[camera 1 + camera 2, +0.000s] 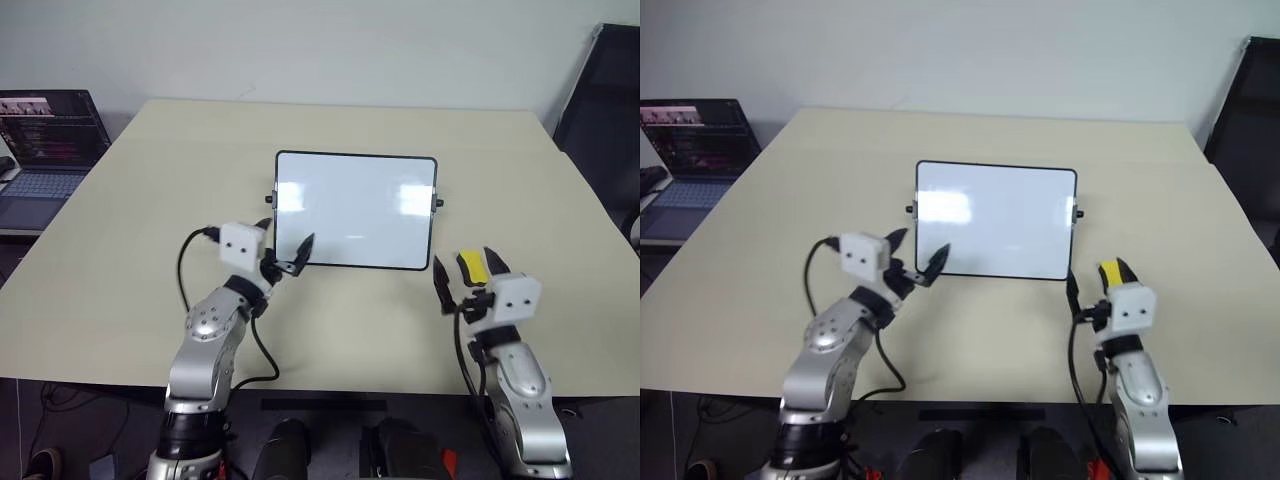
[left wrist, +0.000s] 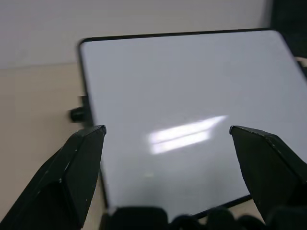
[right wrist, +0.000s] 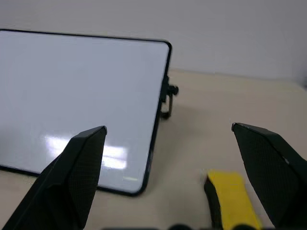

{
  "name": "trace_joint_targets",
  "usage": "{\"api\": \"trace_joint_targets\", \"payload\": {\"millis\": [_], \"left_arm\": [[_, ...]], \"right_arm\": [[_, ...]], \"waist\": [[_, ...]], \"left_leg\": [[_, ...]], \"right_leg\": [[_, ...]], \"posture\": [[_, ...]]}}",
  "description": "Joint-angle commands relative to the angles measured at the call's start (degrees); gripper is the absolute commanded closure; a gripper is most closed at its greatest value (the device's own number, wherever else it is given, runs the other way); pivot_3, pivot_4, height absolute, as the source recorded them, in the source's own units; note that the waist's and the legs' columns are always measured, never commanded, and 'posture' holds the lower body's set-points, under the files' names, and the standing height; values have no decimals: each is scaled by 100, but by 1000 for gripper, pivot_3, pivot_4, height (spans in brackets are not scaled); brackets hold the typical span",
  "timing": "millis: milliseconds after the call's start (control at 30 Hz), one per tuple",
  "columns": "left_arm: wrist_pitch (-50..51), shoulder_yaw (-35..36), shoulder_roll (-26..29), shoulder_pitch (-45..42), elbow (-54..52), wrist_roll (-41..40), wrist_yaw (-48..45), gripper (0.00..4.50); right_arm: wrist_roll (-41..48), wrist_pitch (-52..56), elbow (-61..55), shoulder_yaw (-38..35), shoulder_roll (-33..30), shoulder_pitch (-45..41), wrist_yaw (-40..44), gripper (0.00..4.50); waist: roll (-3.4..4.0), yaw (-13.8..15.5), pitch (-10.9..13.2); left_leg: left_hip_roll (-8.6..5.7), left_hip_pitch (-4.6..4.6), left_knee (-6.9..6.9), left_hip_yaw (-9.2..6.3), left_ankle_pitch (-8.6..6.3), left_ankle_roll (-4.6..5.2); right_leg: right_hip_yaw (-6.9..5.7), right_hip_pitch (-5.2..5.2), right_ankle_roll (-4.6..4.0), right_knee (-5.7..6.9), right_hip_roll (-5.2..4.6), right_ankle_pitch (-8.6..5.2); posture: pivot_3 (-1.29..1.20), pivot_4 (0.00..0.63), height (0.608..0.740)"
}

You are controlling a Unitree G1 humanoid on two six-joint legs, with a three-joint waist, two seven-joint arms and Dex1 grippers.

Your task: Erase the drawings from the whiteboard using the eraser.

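Observation:
The whiteboard (image 1: pixel 355 210) stands propped in the middle of the beige table (image 1: pixel 140 210). Its face looks plain white with glare patches, and no drawings are to be seen on it. My left gripper (image 1: pixel 920 246) hovers open just in front of the board's lower left corner, nothing between its fingers. The yellow eraser (image 1: pixel 470 268) lies on the table to the right of the board's lower right corner. My right gripper (image 1: pixel 464 258) is open above it, one finger on each side, not closed on it. In the right wrist view the eraser (image 3: pixel 231 196) lies flat near the right finger.
An open laptop (image 1: pixel 45 140) sits on a lower surface at the far left. A dark chair (image 1: pixel 605 110) stands off the table's right side. A black cable (image 1: pixel 185 270) loops from my left wrist. The table's near edge runs just under both arms.

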Motion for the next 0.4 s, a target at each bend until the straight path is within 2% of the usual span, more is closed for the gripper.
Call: {"api": "trace_joint_targets", "payload": {"millis": [33, 267, 400], "left_arm": [[-667, 282, 38, 536, -178, 219, 273, 0], [-825, 306, -141, 1087, -192, 566, 867, 0], [-810, 274, -216, 1154, -210, 655, 1056, 0]], "right_arm": [[276, -87, -558, -81, -108, 384, 193, 30], [262, -5, -824, -92, -223, 939, 246, 30], [249, 179, -851, -40, -266, 816, 243, 30]], "waist": [[2, -2, -1], [-2, 40, -5], [-2, 35, -5]], "left_leg": [[0, 1, -1, 2, 0, 0], [4, 11, 15, -7, 1, 1], [6, 25, 13, 4, 1, 2]], "right_leg": [[0, 0, 0, -1, -1, 0], [-3, 30, 21, -7, -10, -15], [0, 39, 12, -10, -13, -22]], "posture": [[0, 150, 740], [0, 150, 740], [0, 150, 740]]}}
